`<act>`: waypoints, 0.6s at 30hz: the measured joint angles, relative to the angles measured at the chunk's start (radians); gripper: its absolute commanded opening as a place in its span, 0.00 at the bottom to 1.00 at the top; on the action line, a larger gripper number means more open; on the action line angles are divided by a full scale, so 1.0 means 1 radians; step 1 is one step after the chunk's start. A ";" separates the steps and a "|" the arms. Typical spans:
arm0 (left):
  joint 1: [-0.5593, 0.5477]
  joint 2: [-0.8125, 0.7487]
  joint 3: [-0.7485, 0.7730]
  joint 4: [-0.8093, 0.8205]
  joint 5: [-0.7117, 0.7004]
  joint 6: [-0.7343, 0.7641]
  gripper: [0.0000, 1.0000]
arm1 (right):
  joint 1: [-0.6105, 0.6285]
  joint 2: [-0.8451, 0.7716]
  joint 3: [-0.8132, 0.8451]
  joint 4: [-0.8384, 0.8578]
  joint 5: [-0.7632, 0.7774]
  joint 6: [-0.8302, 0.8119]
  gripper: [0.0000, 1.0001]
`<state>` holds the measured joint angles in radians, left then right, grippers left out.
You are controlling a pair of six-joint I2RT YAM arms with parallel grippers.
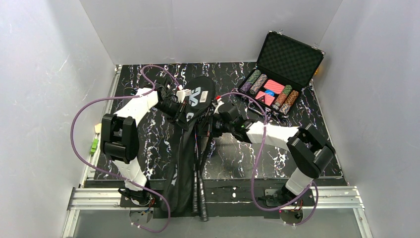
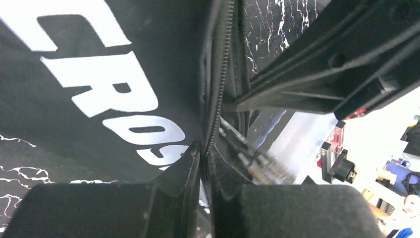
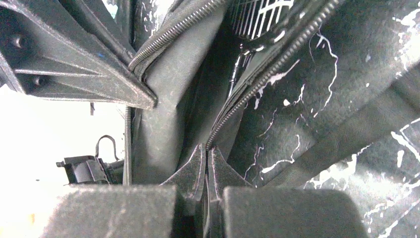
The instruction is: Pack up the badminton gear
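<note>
- Two dark thin-shafted rackets: handles at 6 o'clock, by the near edge of the marbled black bench.
- Long black fabric "CROSSWAY" racket bag: lies centrally, runs toward 12 o'clock.
- Left claw, right claw: each clenched on a facing zip edge.
- Hazards, as judged: thin fabric slips the pinch; zip teeth snag shafts; uneven tugging drags the bag.

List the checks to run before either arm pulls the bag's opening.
1. Left gripper shut on the racket bag zipper edge: ok.
2. Right gripper shut on the other zipper edge: ok.
3. Racket strings inside the opening: ok.
4. Rackets fully covered: not ok, racket handles lie exposed at the near end.
5. Shuttlecocks and tube packed: cannot tell, none in view.
6. Poker chip case apart from both arms: ok.
</note>
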<state>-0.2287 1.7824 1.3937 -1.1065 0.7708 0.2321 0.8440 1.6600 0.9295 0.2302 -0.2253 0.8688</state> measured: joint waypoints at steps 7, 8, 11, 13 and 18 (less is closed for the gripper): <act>-0.005 -0.024 -0.009 0.011 0.033 0.005 0.39 | 0.035 -0.026 0.104 -0.181 0.040 -0.027 0.01; -0.006 -0.030 -0.009 0.008 0.048 0.011 0.51 | 0.037 -0.031 0.120 -0.200 0.043 -0.031 0.01; -0.010 -0.047 -0.011 -0.007 0.092 0.046 0.98 | 0.038 -0.053 0.145 -0.238 0.048 -0.034 0.01; -0.011 -0.061 -0.019 -0.029 0.127 0.078 0.98 | 0.038 -0.068 0.153 -0.254 0.051 -0.034 0.01; -0.023 -0.105 -0.064 -0.085 0.168 0.161 0.98 | 0.038 -0.073 0.172 -0.278 0.060 -0.032 0.01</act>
<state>-0.2520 1.6772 1.3296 -1.1915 0.9390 0.3927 0.8822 1.5867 1.1015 -0.0475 -0.1650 0.8368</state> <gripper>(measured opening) 0.981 0.031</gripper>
